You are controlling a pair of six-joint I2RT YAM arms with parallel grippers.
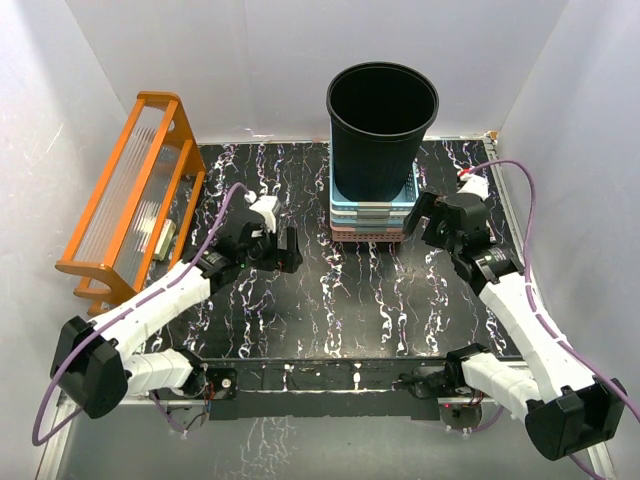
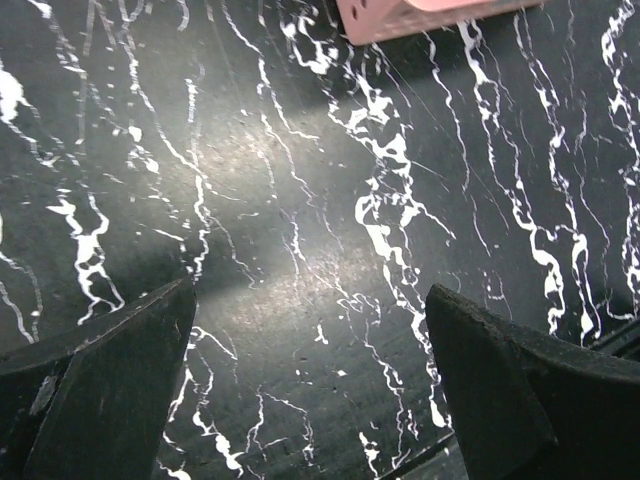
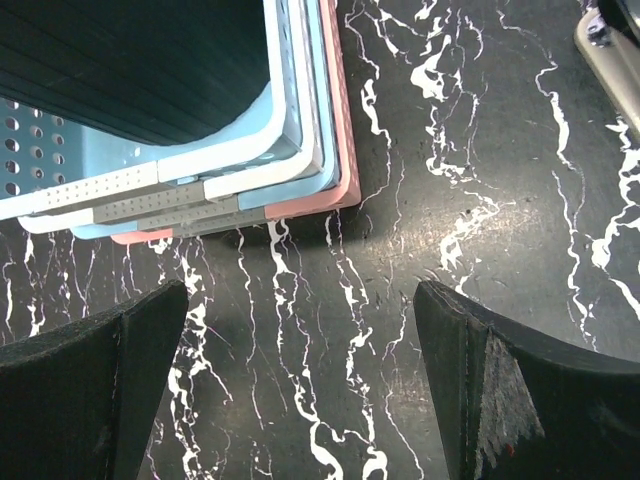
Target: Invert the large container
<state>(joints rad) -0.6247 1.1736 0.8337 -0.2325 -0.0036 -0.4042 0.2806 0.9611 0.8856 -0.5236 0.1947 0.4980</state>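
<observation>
Black, finely ribbed bin (image 1: 381, 130) in perforated baskets (image 1: 372, 215), pale blue, white and pink, just beyond the right gripper's (image 3: 300, 340) black jaws. Black table (image 1: 330, 300) with white marble veining. Orange rack (image 1: 130, 190).

— How's my light up top?
— Bright and even from above; the white walls (image 1: 280, 60) wash pale; the bin (image 1: 380, 130) reads flat black inside; soft shadow beside the baskets (image 1: 370, 222).
— Wrist views?
— I see a dull sheen on the table (image 2: 250, 160); the near fingers (image 3: 90, 390) blur dark.
</observation>
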